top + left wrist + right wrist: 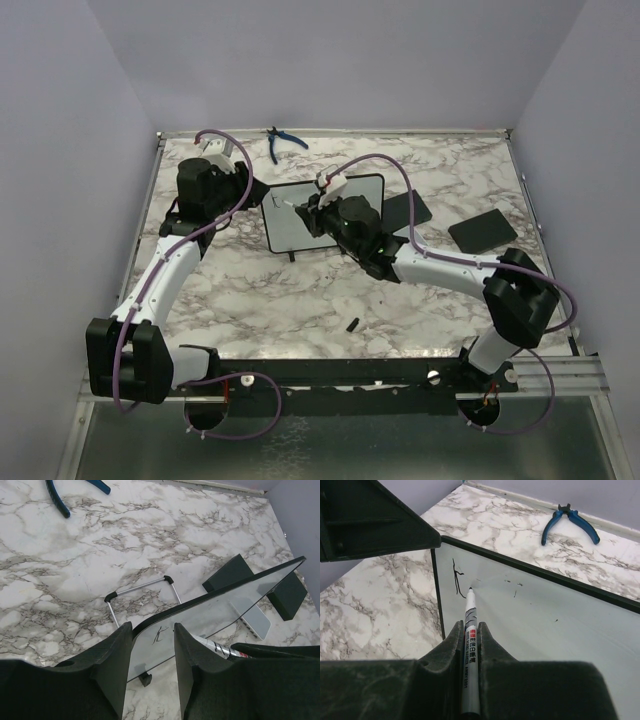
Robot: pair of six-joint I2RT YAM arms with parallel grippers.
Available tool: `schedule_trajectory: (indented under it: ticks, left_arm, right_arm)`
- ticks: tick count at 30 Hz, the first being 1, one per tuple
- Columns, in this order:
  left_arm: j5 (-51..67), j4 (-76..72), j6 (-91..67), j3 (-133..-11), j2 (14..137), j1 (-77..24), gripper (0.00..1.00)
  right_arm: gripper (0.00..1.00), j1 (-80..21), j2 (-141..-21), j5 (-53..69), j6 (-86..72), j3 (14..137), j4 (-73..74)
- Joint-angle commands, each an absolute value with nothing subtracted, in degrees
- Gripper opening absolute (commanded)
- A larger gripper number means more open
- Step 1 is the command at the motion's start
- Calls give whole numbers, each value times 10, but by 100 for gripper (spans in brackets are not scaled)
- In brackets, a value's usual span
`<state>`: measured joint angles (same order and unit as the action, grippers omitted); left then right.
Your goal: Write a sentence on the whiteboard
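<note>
Your right fingers (452, 645) clamp the marker (470, 625), its tip beside the first stroke (455, 577) at the whiteboard's (545, 615) left edge. Your left fingers (112, 665) straddle its corner; I can't tell if they grip.

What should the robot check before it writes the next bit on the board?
1. Grip on marker: ok, the right gripper is shut on it.
2. Tip on whiteboard: ok, it looks to touch just beside the first stroke.
3. Board steadied: cannot tell. The left gripper straddles its corner, but a clamp isn't clear.
4. Room to write: ok, the board is blank right of the stroke, bar a few specks.
5. Path clear of pliers: ok, they lie on the table behind the board.
</note>
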<state>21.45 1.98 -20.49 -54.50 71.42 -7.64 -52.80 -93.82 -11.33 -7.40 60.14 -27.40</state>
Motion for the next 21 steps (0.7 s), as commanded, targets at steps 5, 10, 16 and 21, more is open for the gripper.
schedule_trajectory:
  ticks: [5,10,16,21]
  left_arm:
    - [226,14,-201,-538,710,-82,40]
    - [226,14,-201,-539,708,-83,39]
    - [226,14,-201,-539,707,-84,39]
    - [226,14,-200,-539,706,-84,39]
  right_arm:
    - [0,-530,-967,-146,-64,628,-280]
    - [0,-529,-970,-149,-65,626,-276]
    - [0,-529,-965,-145,-69,618,-273]
    - [0,-529,-944,-127,-66,605,-283]
